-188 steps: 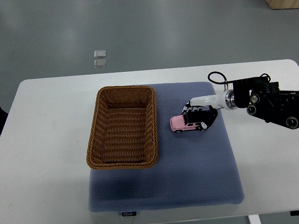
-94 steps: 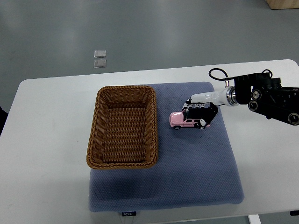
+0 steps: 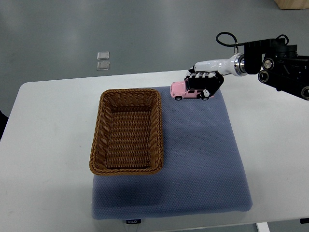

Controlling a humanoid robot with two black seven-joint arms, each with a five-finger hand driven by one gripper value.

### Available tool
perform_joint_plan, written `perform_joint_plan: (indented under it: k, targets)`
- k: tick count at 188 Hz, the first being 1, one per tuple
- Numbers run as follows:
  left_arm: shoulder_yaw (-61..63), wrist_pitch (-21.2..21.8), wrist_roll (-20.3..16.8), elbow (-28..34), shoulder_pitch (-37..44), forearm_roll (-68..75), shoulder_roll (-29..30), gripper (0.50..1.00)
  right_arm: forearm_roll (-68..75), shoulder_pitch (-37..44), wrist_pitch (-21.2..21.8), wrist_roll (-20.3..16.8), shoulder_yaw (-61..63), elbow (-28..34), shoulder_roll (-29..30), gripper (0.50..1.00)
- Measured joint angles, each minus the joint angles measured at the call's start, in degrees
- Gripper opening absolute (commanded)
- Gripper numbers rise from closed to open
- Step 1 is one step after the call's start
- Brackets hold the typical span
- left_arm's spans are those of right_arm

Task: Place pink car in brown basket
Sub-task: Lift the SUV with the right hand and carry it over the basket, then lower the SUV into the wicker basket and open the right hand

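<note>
- Right hand (image 3: 203, 83), top view: fingers clamped over the roof and rear of the pink car (image 3: 186, 90), arm entering from the right edge. Left arm not in view.
- Pink car held clear of the surface, over the far edge of the blue mat (image 3: 203, 159), nose pointing left. It sits to the right of the brown basket (image 3: 127, 130), level with the basket's far right corner, not yet over the rim.
- Step in hand, as I judge it: carry leftward and toward the near side until the car hangs over the basket's middle, keep it above the rim the whole way, lower, then let go close to the floor so it doesn't roll or bounce.
- Materials: basket is woven wicker, rectangular, rounded corners, sloping walls, ribbed floor, nothing inside. Mat is dotted fabric, soft-looking. Car is glossy, boxy, small dark wheels; likely slippery, so grip stays firm. White table (image 3: 48, 145) is smooth.
</note>
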Motion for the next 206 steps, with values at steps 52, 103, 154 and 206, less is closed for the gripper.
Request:
perform_joint_plan:
  k: [52, 103, 154, 206]
  targets:
    - [0.0, 0.0, 0.0, 0.0, 0.0, 0.0, 0.0, 1.0, 2.1, 5.6, 0.0, 0.1, 0.0, -0.1, 8.2, 0.5]
    - [0.0, 0.0, 0.0, 0.0, 0.0, 0.0, 0.0, 1.0, 2.4, 6.7, -0.1, -0.1, -0.1, -2.6, 19.8, 0.5]
    - [0.0, 0.0, 0.0, 0.0, 0.0, 0.0, 0.0, 1.0, 1.7, 0.9, -0.8, -0.1, -0.4, -7.2, 26.1, 0.5]
    - [0.0, 0.0, 0.0, 0.0, 0.0, 0.0, 0.0, 1.0, 1.2, -4.1, -1.2, -0.1, -0.8, -11.3, 26.6, 0.568]
